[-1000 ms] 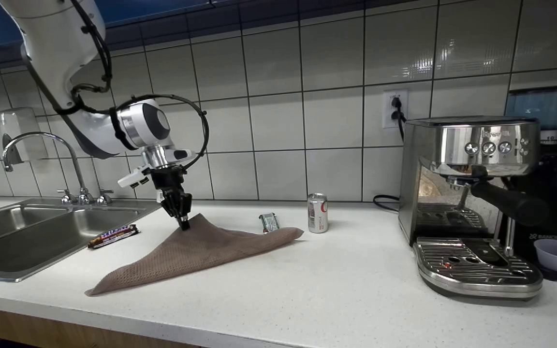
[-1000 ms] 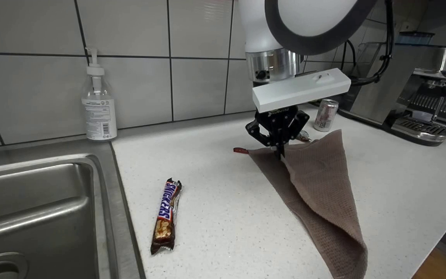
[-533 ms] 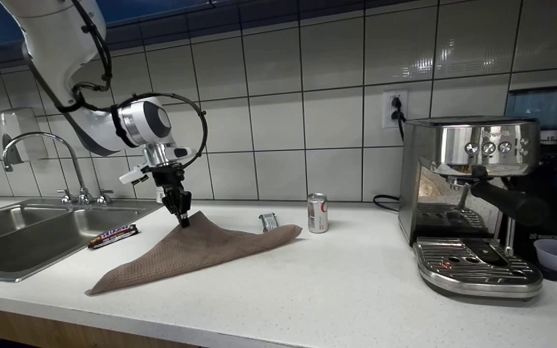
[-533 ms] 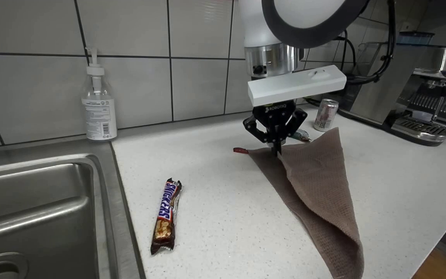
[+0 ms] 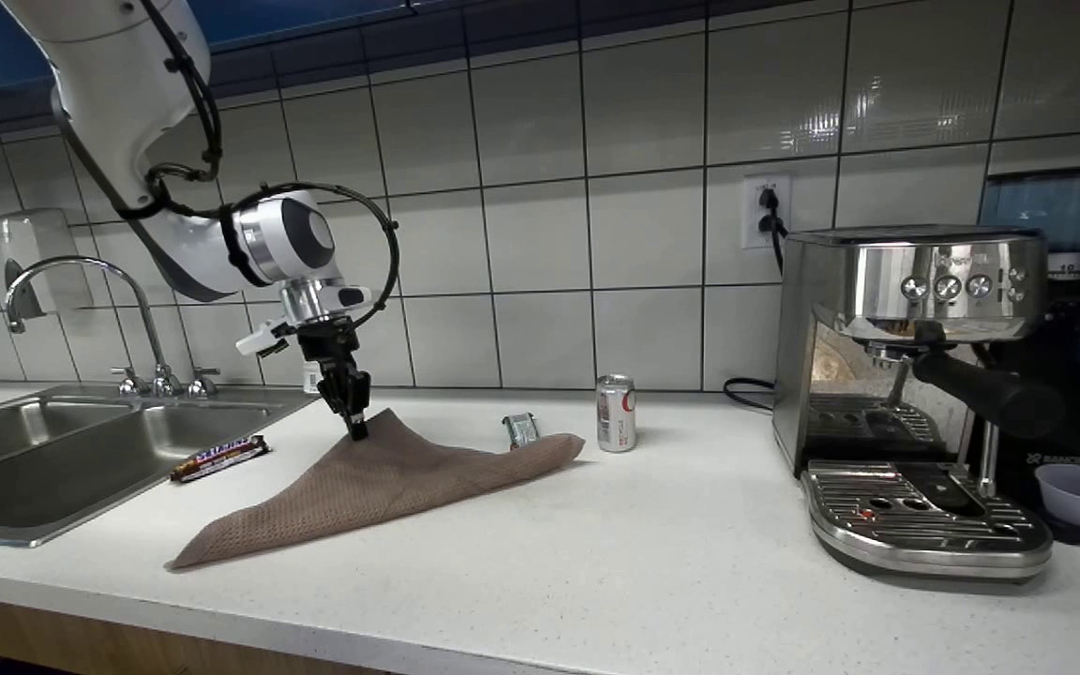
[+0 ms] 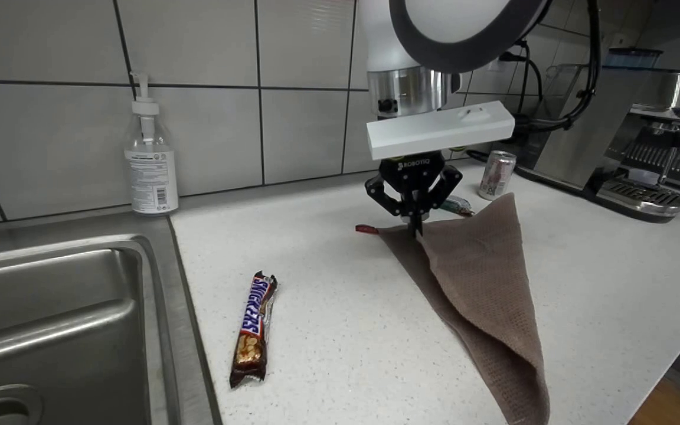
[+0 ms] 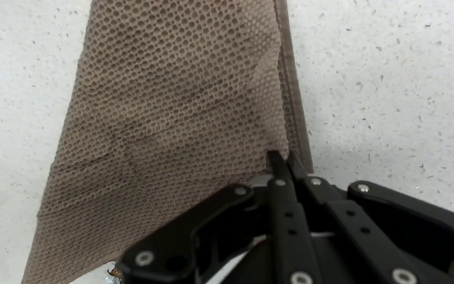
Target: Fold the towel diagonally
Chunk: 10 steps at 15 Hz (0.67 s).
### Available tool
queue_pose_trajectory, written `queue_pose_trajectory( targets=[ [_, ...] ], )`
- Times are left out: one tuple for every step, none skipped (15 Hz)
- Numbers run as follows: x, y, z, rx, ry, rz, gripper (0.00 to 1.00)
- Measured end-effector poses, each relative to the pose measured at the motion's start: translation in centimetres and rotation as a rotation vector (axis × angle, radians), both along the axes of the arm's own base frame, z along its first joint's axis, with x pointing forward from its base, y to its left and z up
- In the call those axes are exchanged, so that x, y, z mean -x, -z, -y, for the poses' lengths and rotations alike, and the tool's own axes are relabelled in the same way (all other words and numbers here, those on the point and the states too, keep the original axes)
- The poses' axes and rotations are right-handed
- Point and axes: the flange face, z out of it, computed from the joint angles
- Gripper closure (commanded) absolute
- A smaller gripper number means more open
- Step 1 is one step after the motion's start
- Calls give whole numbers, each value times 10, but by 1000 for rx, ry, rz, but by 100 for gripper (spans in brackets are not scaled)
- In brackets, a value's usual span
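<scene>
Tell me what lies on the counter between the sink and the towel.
A Snickers bar lies on the counter between the sink and the towel, nearer the sink; both exterior views show it.

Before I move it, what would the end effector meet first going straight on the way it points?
Pointing down, the end effector would probably meet the lower layer of the towel first, under the part it grips, then the countertop. Depth unclear; they may touch.

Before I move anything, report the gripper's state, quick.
Gripper: closed, holding the brown honeycomb-textured towel, pinched at the edge of its folded-over layer.
</scene>
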Motion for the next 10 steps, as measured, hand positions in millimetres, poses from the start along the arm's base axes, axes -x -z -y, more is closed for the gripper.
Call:
queue_pose_trajectory(
  targets=[
    [-1, 0, -1, -1, 6, 2, 99],
    [-3, 0, -1, -1, 11, 5, 99],
    [-4, 0, -2, -2, 14, 7, 99],
    [-5, 0, -2, -2, 17, 10, 99],
    [-6, 0, -2, -3, 19, 11, 99],
    [-7, -1, -3, -5, 21, 13, 99],
    [-8, -1, -3, -9, 25, 14, 99],
    [-10, -1, -4, -13, 29, 15, 99],
    [-11, -1, -5, -17, 32, 16, 99],
    [-12, -1, -6, -20, 35, 18, 99]
  ],
)
